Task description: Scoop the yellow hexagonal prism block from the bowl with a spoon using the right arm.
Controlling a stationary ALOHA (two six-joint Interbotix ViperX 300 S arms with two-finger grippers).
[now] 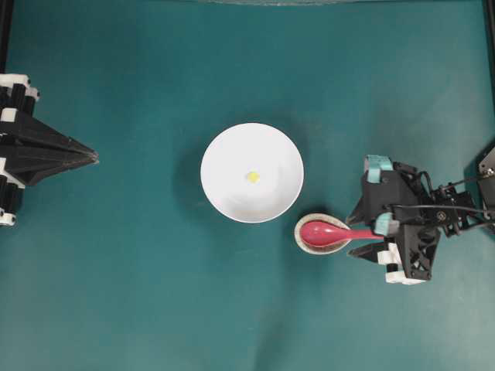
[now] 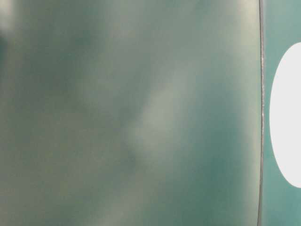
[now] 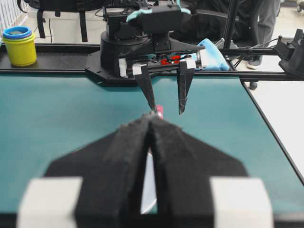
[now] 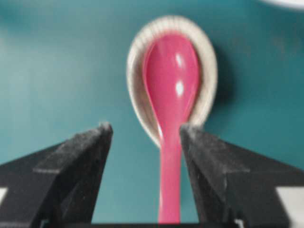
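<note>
Right hand stands spread wide, its fingers either side of the spoon handle without touching it; nothing is grasped. The handle lies nearer one finger than the other, so an off-centre closure could, in my judgement, push the spoon sideways or roll it out of its rest. The handle looks glossy and narrow; a grip there may slip or let the scoop tip.

The spoon is pink-red and shiny, with a deep oval scoop sitting in a small speckled spoon rest, the handle pointing towards the right arm.

Beyond it, just beside the rest, sits the white bowl. The yellow block lies near the bowl's centre, very small against the scoop; it could skid up the wall instead of loading.

Farthest, the left hand is clenched, empty, well apart on the green bench.
</note>
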